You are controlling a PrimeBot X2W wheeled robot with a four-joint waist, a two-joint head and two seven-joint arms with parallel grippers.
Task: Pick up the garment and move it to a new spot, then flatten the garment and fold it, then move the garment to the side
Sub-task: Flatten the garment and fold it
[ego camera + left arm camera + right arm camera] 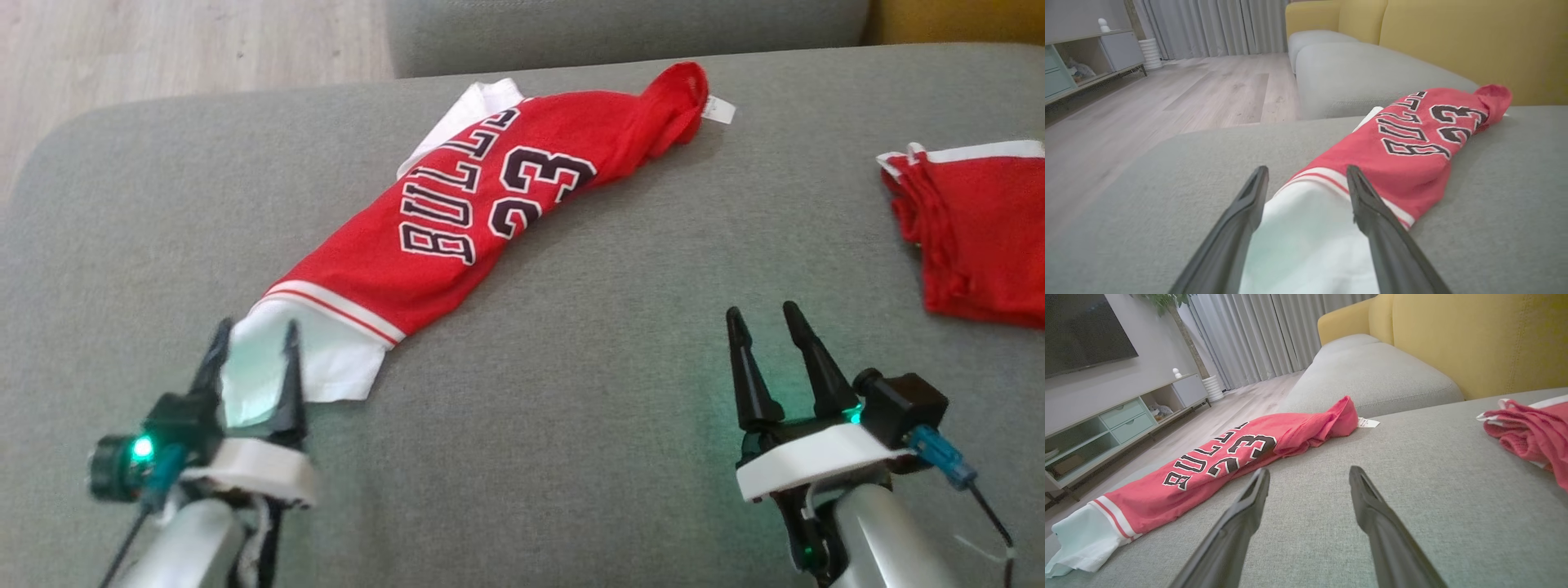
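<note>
A grey sofa cushion (571, 392) carries the red Bulls 23 jersey (457, 220), stretched in a long crumpled band across the cushion's middle. A second red garment (980, 237) lies bunched at the cushion's right edge. At the cushion's near left, the left fingers (287, 384) point forward, spread and released, straddling the jersey's white hem end; at its near right, the right fingers (747, 376) stand spread and empty over bare cushion.

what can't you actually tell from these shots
Red cloth: head view, cut by right edge, so its kind is unclear.
Tag on jersey: head view, print too small.
Left pincer: left wrist view, straddles the white hem; touching it or not is unclear.
</note>
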